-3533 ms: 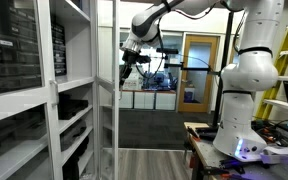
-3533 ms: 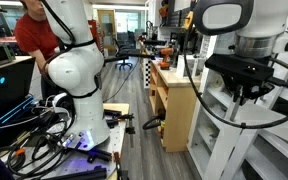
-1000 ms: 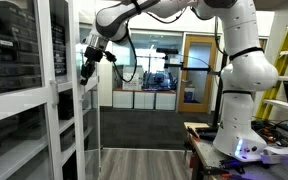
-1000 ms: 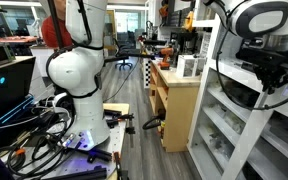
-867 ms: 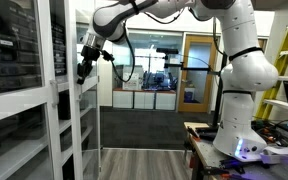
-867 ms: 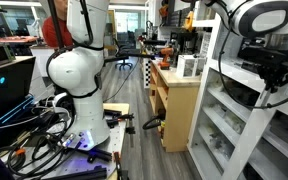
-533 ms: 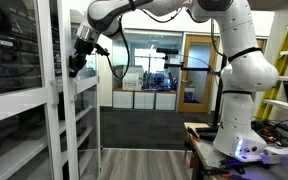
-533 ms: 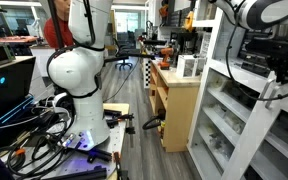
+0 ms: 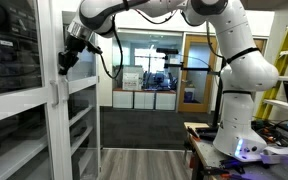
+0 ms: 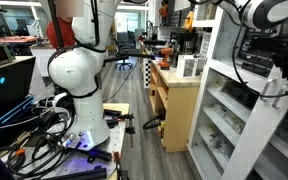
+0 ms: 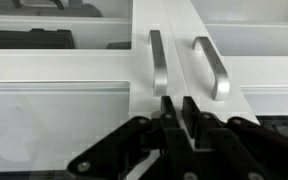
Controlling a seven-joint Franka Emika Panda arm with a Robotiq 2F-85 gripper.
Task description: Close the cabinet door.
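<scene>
The cabinet door (image 9: 79, 86) is a tall glass panel in a thin white frame with a white crossbar. It stands nearly in line with the matching fixed panel (image 9: 14, 110) beside it. My gripper (image 9: 64, 62) is pressed against the door's free edge, high up. In the wrist view the fingers (image 11: 177, 112) are slightly apart, empty, and resting on the white frame where the two panels meet. Two silver handles (image 11: 157, 60) (image 11: 212, 66) stand side by side just beyond the fingers. In an exterior view the gripper (image 10: 282, 68) is at the cabinet front.
Cabinet shelves hold dark bins behind the glass (image 9: 19, 60). The robot's white base (image 9: 246, 100) stands on a cluttered table (image 9: 199, 135). A wooden-framed room door (image 9: 196, 72) is behind. A wooden bench (image 10: 179, 105), floor cables (image 10: 44, 130) and a person in red (image 10: 59, 30) are nearby.
My gripper has moved toward the cabinet, pushing the door's free edge. The door has swung from partly open to nearly flush with the fixed panel.
</scene>
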